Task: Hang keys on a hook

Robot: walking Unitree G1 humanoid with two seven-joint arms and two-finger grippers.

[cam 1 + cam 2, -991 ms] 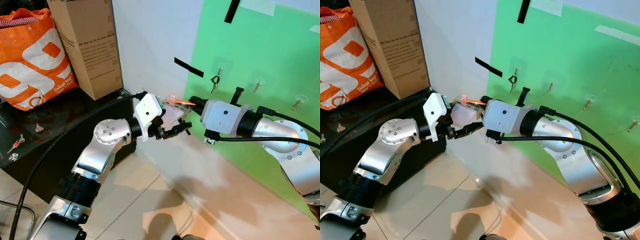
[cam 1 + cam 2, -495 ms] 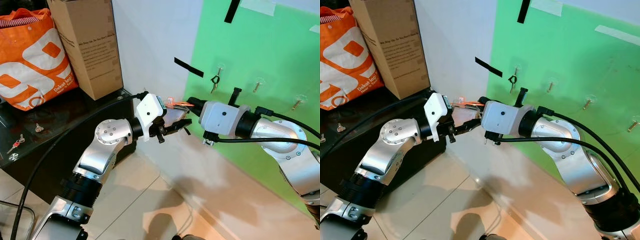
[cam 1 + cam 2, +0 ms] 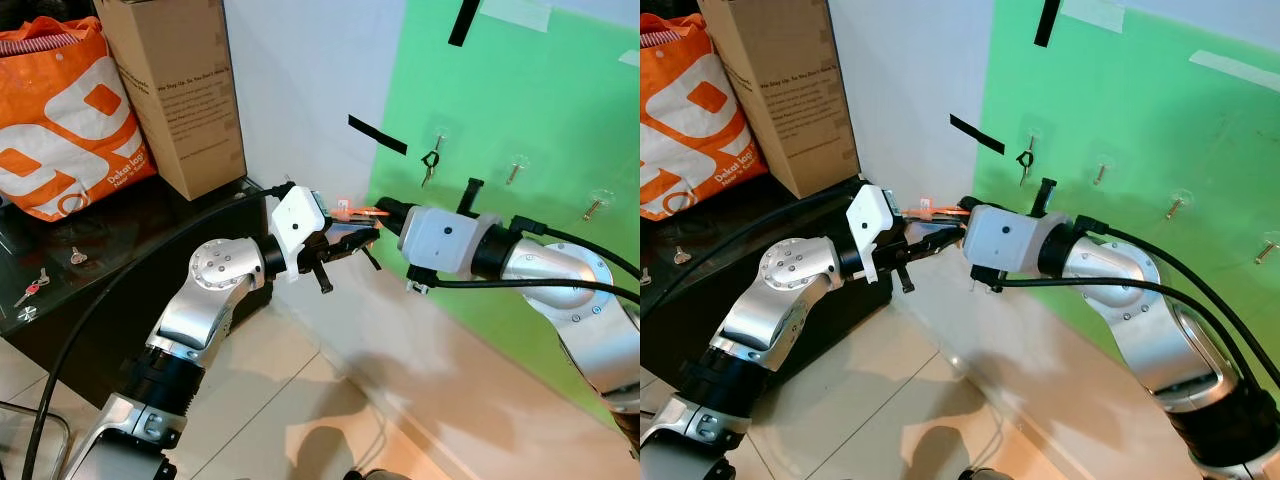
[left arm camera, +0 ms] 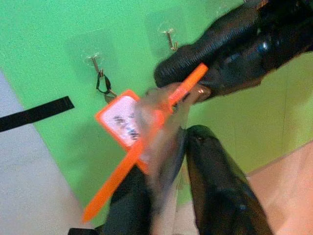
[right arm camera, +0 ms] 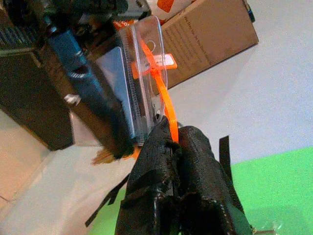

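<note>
Your right gripper [image 5: 172, 142] is clamped shut on the orange strap [image 5: 161, 95] of the key tag [image 4: 128, 117], holding it in mid-air in front of the green wall panel [image 3: 540, 90], short of the row of clear hooks [image 3: 517, 165]. Your left gripper [image 3: 345, 250] sits directly opposite with its fingers [image 4: 215, 181] parted around the clear sleeve [image 5: 144, 63]. The left wrist view and the head views show a dark ring [image 4: 103, 84] occupying one hook, while the head views also show loose keys [image 3: 32, 288] lying on the dark counter [image 3: 110, 250].
</note>
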